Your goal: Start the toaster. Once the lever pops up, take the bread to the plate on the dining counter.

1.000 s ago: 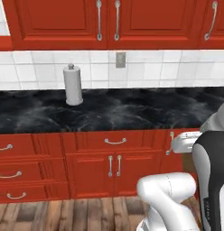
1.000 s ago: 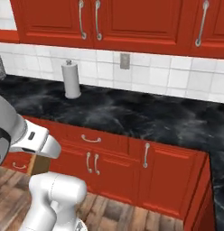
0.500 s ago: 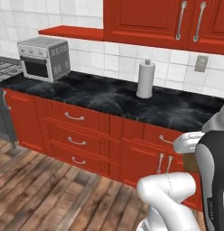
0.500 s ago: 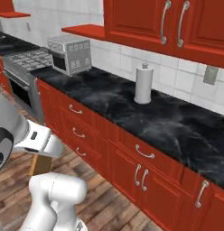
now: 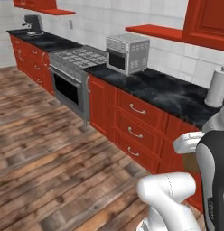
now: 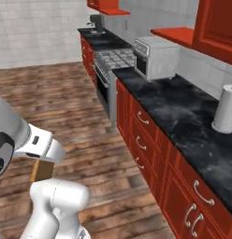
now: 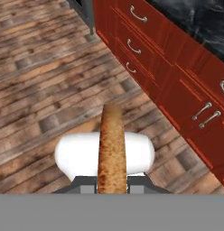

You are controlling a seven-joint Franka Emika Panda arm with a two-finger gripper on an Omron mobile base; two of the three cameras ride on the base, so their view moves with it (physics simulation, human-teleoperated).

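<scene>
The bread (image 7: pixel 112 144), a tan-brown slice seen edge-on, stands upright in the hand view with my gripper (image 7: pixel 112 181) shut on its lower part. In the right base view the same bread (image 6: pixel 40 171) hangs below my white hand, low at the left over the wooden floor. The left base view shows a bit of the bread (image 5: pixel 191 163) under the hand at the right, in front of the red cabinets. The toaster, its lever, the plate and the dining counter are out of view.
A black wall counter (image 5: pixel 168 92) on red drawers runs along the right. On it stand a silver toaster oven (image 5: pixel 128 53) and a paper towel roll (image 6: pixel 226 108). A stove (image 5: pixel 74 61) sits beyond, a coffee machine (image 5: pixel 33 23) farther back. Open wooden floor (image 5: pixel 50 158) lies left.
The whole picture has swung as the base turned left: the paper towel roll slid to the right edge, and the toaster oven, stove and open floor came into view. The gripper still holds the bread.
</scene>
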